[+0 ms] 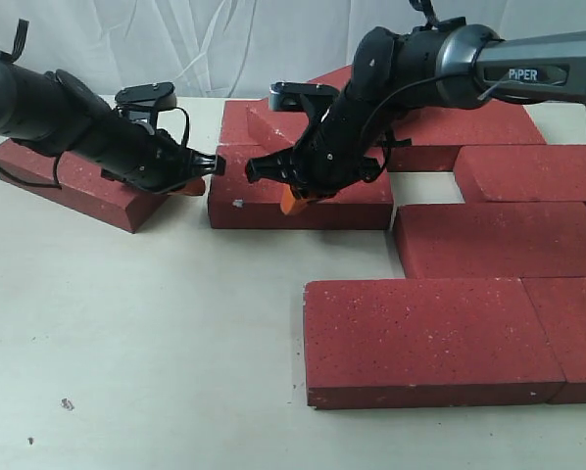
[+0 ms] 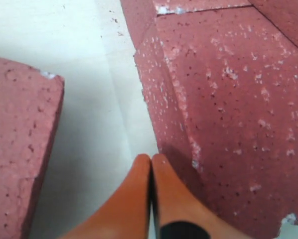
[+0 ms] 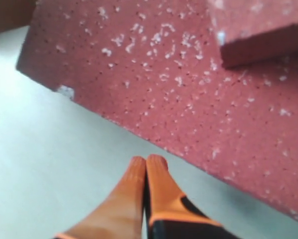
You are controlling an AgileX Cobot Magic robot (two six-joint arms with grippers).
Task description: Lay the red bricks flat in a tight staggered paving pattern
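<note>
Several red bricks lie on the table. The centre brick [image 1: 317, 191] [image 2: 228, 99] [image 3: 189, 89] lies flat, and a tilted brick [image 1: 278, 122] [image 3: 258, 30] rests on its far side. My left gripper [image 1: 197, 183] [image 2: 151, 159] is shut and empty, its tips low in the gap between the centre brick's left end and the left brick [image 1: 68, 181] [image 2: 14, 144]. My right gripper [image 1: 292, 202] [image 3: 147, 162] is also shut and empty, its tips down at the centre brick's front long edge. The right arm hides part of the brick's top.
More red bricks lie flat on the right: a front pair [image 1: 420, 338] [image 1: 577, 333], one above them [image 1: 499, 240], and others behind [image 1: 538, 171] [image 1: 460, 127]. Another brick [image 1: 239, 122] sits behind the centre one. A white backdrop closes the far side.
</note>
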